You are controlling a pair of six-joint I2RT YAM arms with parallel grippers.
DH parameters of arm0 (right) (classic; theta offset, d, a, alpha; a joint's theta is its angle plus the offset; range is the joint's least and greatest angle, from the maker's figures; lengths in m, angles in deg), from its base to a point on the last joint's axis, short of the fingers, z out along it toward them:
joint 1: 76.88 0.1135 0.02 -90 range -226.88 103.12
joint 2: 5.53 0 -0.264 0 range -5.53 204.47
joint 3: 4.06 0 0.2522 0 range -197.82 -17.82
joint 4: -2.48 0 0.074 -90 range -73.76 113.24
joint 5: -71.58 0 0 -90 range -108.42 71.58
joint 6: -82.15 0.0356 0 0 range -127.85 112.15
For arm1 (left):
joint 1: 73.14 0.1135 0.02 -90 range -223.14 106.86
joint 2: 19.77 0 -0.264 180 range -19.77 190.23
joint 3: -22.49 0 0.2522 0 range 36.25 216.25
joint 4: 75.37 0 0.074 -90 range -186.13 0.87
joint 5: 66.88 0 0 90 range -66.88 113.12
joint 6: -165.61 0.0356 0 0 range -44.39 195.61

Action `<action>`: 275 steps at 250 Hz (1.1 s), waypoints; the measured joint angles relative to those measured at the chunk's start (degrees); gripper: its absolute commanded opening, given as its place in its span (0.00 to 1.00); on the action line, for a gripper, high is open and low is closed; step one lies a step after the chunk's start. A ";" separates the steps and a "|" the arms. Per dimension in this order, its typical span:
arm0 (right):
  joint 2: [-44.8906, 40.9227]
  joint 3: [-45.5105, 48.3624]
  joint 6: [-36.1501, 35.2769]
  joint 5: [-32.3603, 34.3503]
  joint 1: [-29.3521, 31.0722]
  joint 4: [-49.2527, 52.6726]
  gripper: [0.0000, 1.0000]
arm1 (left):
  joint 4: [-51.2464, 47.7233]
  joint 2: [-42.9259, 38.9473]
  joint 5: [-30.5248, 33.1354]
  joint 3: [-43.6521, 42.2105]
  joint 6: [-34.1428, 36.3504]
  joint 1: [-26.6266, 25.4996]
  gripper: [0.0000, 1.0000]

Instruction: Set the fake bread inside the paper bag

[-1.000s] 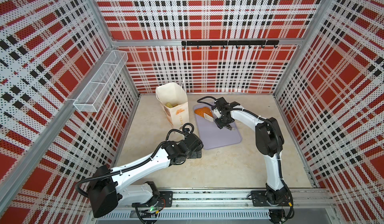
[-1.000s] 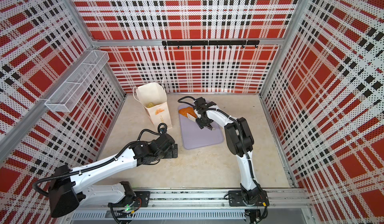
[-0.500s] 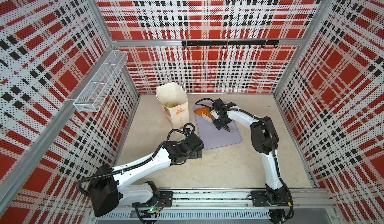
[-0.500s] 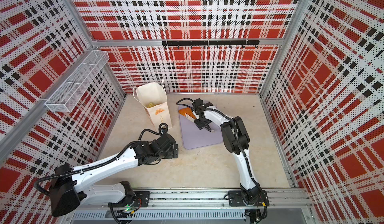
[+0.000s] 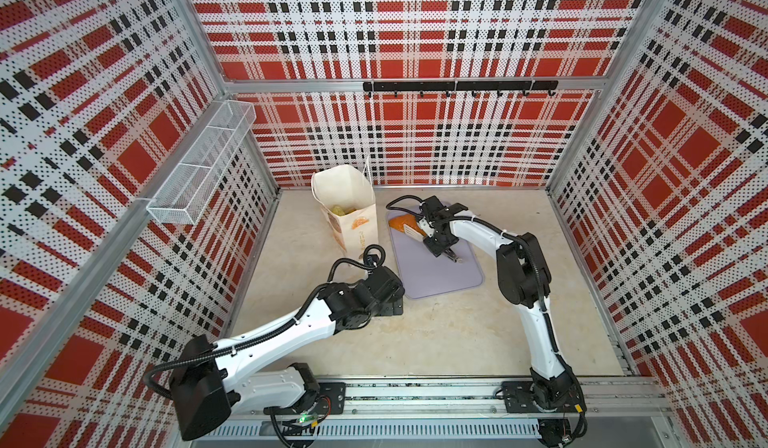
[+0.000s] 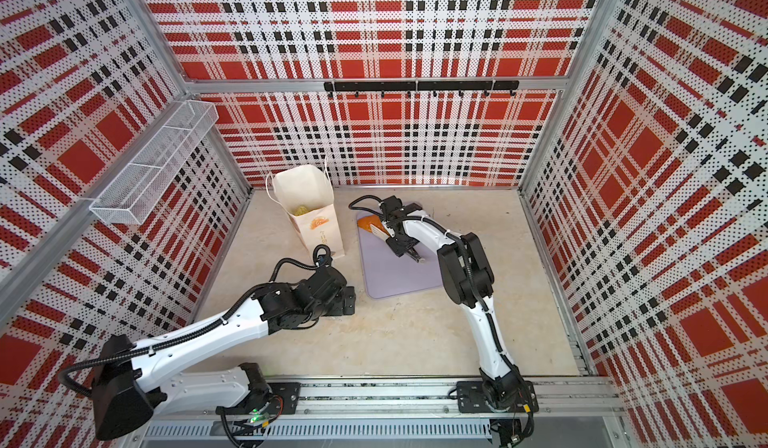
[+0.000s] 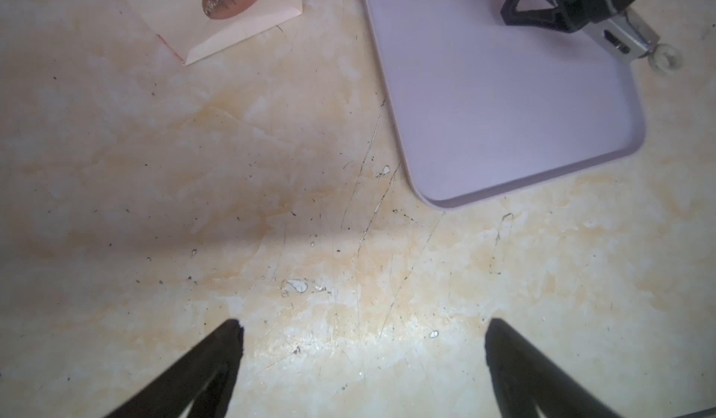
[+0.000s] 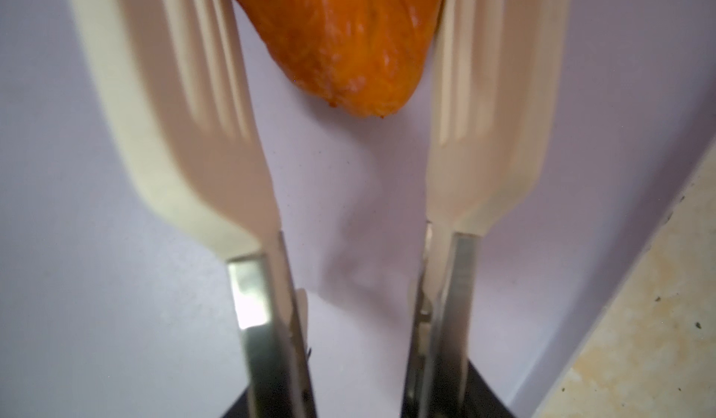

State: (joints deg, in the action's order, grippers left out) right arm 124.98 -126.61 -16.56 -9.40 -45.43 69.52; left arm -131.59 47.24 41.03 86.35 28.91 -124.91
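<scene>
An orange-brown fake bread (image 5: pixel 401 221) (image 6: pixel 368 222) (image 8: pixel 341 36) lies at the far end of the lilac tray (image 5: pixel 440 275) (image 6: pixel 399 277) (image 7: pixel 503 125). My right gripper (image 5: pixel 439 242) (image 8: pixel 358 400) is shut on cream tongs (image 5: pixel 411 231) (image 6: pixel 379 231) (image 8: pixel 186 106). The tongs' two blades flank the bread's pointed end, close against both its sides. The paper bag (image 5: pixel 349 213) (image 6: pixel 311 217) (image 7: pixel 217 13) stands open left of the tray, with yellow bread (image 5: pixel 341 209) (image 6: pixel 300 209) inside. Well above bare tabletop near the tray's front corner, my left gripper (image 7: pixel 362 338) (image 5: pixel 392 307) is open and holds nothing.
A white wire basket (image 5: pixel 199 163) hangs on the left wall. A black hook rail (image 5: pixel 457 86) runs along the back wall. Both top views show the right arm's elbow (image 5: pixel 519 271) standing just right of the tray. Plaid walls enclose the table on three sides.
The tongs' blades have drawn closer together around the bread's tip, and the right arm has shifted slightly toward it. The left arm has shifted slightly, its elbow a little left and toward the front.
</scene>
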 measured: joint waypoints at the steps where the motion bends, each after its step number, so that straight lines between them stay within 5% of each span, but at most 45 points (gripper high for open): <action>1: 0.00 0.00 -0.02 0.00 0.00 0.02 0.39 | 0.00 -0.04 0.00 0.00 0.02 0.02 0.99; 275: -17.70 22.32 5.90 -2.99 0.00 -3.19 0.32 | -0.24 -12.96 4.48 -1.01 2.01 3.43 1.00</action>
State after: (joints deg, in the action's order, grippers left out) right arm 107.28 -104.30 -10.66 -12.40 -45.43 66.32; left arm -131.83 34.27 45.52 85.35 30.92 -121.48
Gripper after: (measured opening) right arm 0.329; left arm 0.995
